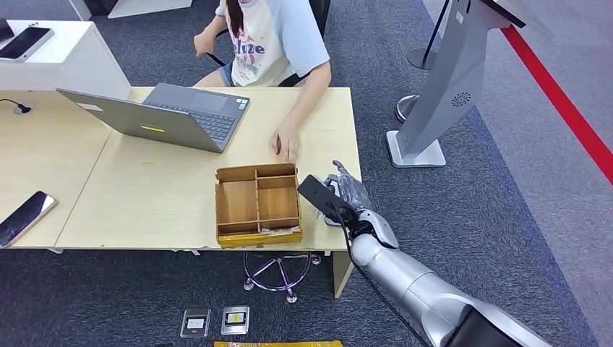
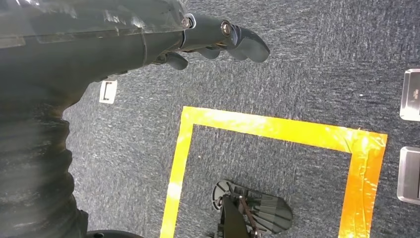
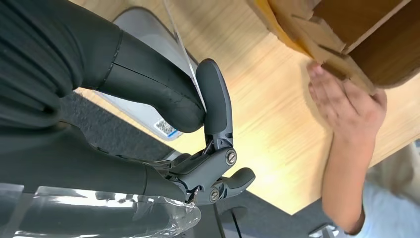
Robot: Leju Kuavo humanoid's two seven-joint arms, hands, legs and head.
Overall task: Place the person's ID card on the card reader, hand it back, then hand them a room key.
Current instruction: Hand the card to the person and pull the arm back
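My right hand (image 1: pixel 352 196) hovers at the table's right front corner, beside the wooden box (image 1: pixel 256 204). In the right wrist view, the thumb and a finger of this hand (image 3: pixel 208 114) pinch a thin card (image 3: pixel 181 47), seen edge-on. The card stands just above the grey-white card reader (image 3: pixel 143 99) on the tabletop. The person's hand (image 1: pixel 288 144) lies flat on the table behind the box, and shows close by in the wrist view (image 3: pixel 346 106). My left hand (image 2: pixel 223 37) hangs over the carpet, fingers loosely extended and holding nothing.
An open laptop (image 1: pixel 170 116) sits at the back of the wooden table (image 1: pixel 144 195), and a phone (image 1: pixel 25 217) lies at its left front. A grey kiosk stand (image 1: pixel 441 94) rises to the right. Yellow floor tape (image 2: pixel 277 131) and two metal socket covers mark the carpet below.
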